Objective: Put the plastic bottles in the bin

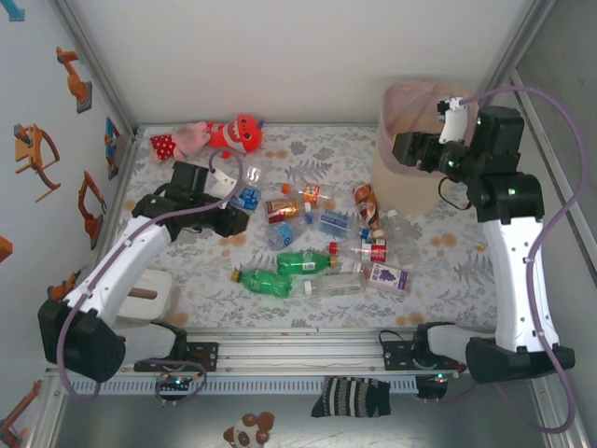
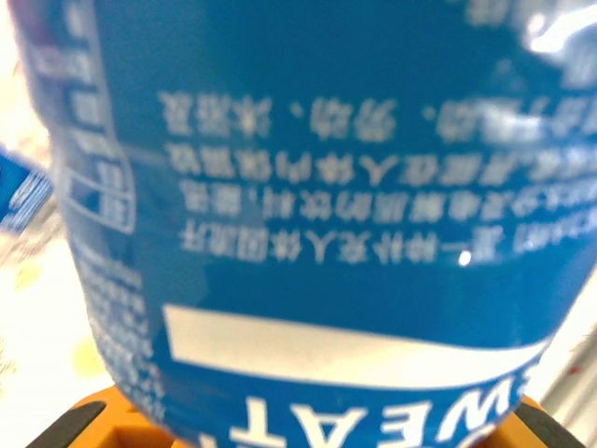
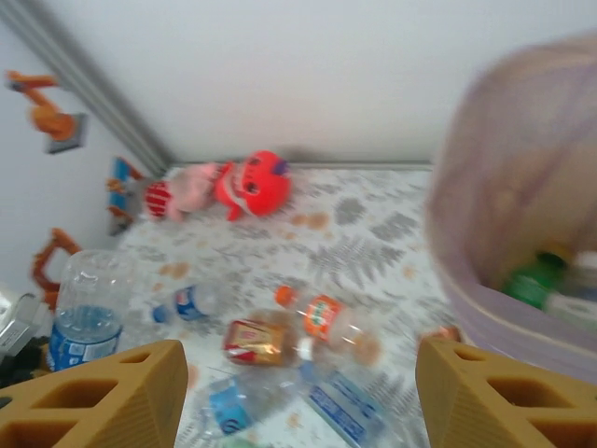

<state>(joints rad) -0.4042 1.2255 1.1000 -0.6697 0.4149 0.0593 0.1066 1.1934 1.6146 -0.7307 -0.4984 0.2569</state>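
Blue-labelled bottle (image 2: 308, 187) is sitting between the orange fingers (image 2: 89, 411) of the left gripper (image 2: 298, 429), at the left edge of the loose bottles (image 1: 303, 263) scattered mid-surface. The fingers are flanking the bottle, and they are pressing on it. The right gripper (image 3: 298, 359) is hanging partly open and holding nothing, just beside the left side of the bin (image 1: 403, 103). The bin is standing at the far right of the surface (image 1: 457, 271), with a green bottle (image 3: 534, 283) lying inside it.

Probable faults from this state:

1. Slip. The label is looking glossy and the body round. If grip is light, the blue-labelled bottle is likely to rotate or drop during the lift.
2. Arm conflict. The bin is well apart from the left gripper, and the right arm is occupying the space beside the rim. A direct carry to the right is risking contact between the two arms.
3. Sweep. The path to the bin is crossing above the loose bottles. A low carry is likely to knock or roll them.
4. Rim strike. The right gripper is sitting close to the bin wall, so any move to the right is risking a push that tips the bin.
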